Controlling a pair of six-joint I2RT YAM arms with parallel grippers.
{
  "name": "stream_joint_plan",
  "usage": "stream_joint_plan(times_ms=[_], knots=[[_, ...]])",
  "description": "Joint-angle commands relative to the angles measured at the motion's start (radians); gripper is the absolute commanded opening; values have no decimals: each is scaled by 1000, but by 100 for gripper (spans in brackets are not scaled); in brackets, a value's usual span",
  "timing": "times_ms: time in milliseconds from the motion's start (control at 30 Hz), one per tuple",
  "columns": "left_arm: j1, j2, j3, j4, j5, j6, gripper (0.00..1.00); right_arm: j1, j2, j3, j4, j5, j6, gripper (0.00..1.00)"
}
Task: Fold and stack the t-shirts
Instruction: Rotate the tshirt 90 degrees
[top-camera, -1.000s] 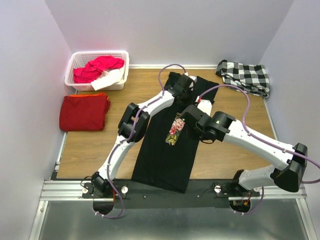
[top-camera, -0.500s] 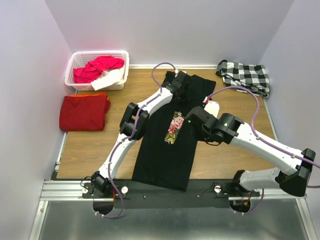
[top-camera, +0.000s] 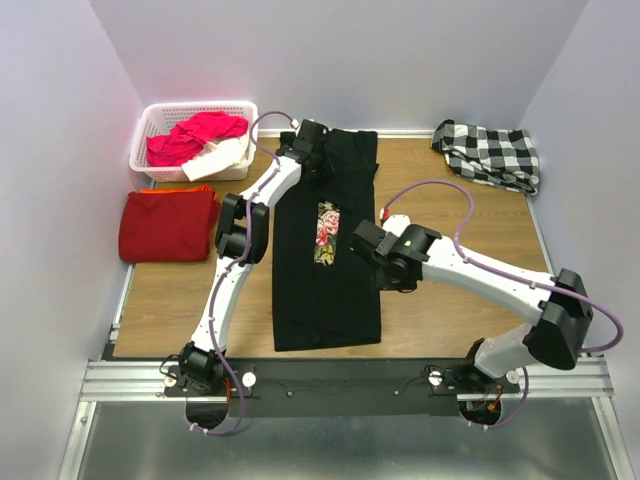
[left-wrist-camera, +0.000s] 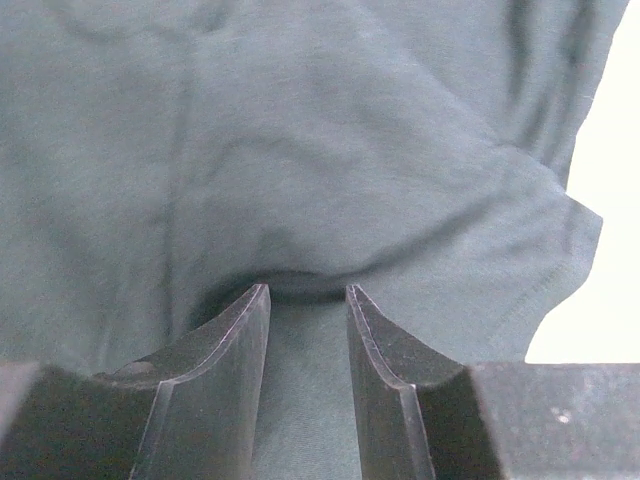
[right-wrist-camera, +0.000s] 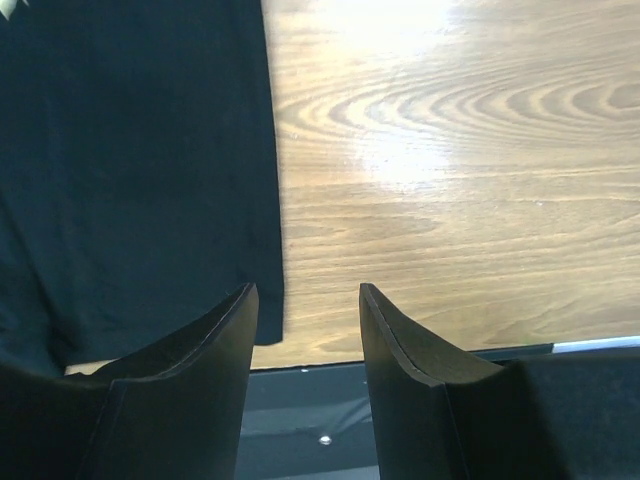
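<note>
1. My left gripper (left-wrist-camera: 306, 290) is part open over the black t-shirt (top-camera: 325, 290) at its far end. It has no bite on the cloth, so a tug can slip off it.
2. My right gripper (right-wrist-camera: 305, 290) is part open and holds nothing. It hovers over the table (right-wrist-camera: 450, 150) just beside the shirt's right edge. If it drops there, I think it catches one layer only or scrapes wood.
3. The black shirt lies as a long strip down the middle of the table, print up, with its hem by the near edge. A pull from one end may skew it or open the side folds.
4. The dark-red t-shirt (top-camera: 168, 225) sits folded at the left, well apart. Stacking on a weak grip risks a drop or a messed pile.
5. The basket (top-camera: 150, 120) is near my left arm, so a swing could bump it.
</note>
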Motion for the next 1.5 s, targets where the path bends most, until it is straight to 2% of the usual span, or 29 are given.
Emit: stream_joint_plan(times_ms=[0,133,300,533,600,700,767,800,833,867,933,967,1000,1033,1100,1167,1267,1400,1467], knots=[[-17,-2,-2,150,185,94,46,-1,80,26,56,-60,-100,54],[-17,-120,-103,241,193,158,46,-2,146,85,113,-81,-182,54],[-15,-287,-154,239,126,247,48,-2,220,148,169,-123,-263,54],[-15,-455,-262,38,-153,273,48,3,237,135,255,-249,-343,53],[-15,-503,-310,-37,-199,261,48,1,225,114,254,-232,-321,53],[-15,-601,-463,-80,-239,235,48,3,180,67,252,-174,-260,53],[-15,-672,-624,-69,-232,226,48,3,151,39,251,-141,-222,54],[-16,-756,-681,-46,-227,220,48,1,116,22,246,-132,-182,58],[-15,-799,-792,-34,-218,215,51,1,96,-15,243,-105,-162,64],[-16,-842,-845,-22,-212,212,60,1,73,-38,245,-94,-144,73],[-17,-974,-984,7,-194,197,69,-1,25,-88,245,-71,-114,73],[-17,-1016,-1023,17,-186,195,76,-4,13,-102,245,-68,-107,76],[-20,-1091,-1060,20,-178,179,77,-5,4,-115,243,-65,-91,80],[-20,-1125,-1124,20,-161,171,77,-7,-15,-127,243,-68,-82,84],[-23,-1215,-1187,9,-143,146,78,-7,-28,-151,245,-75,-58,85],[-32,-1267,-1272,-11,-114,96,75,-8,-39,-173,246,-89,-45,82],[-72,-1369,-1355,-83,-89,1,66,-8,-52,-194,254,-112,-42,76],[-145,-1481,-1422,-231,-103,-104,65,-7,-82,-259,294,-169,-73,74],[-188,-1514,-1477,-249,-77,-139,64,-8,-93,-276,306,-198,-79,74]])
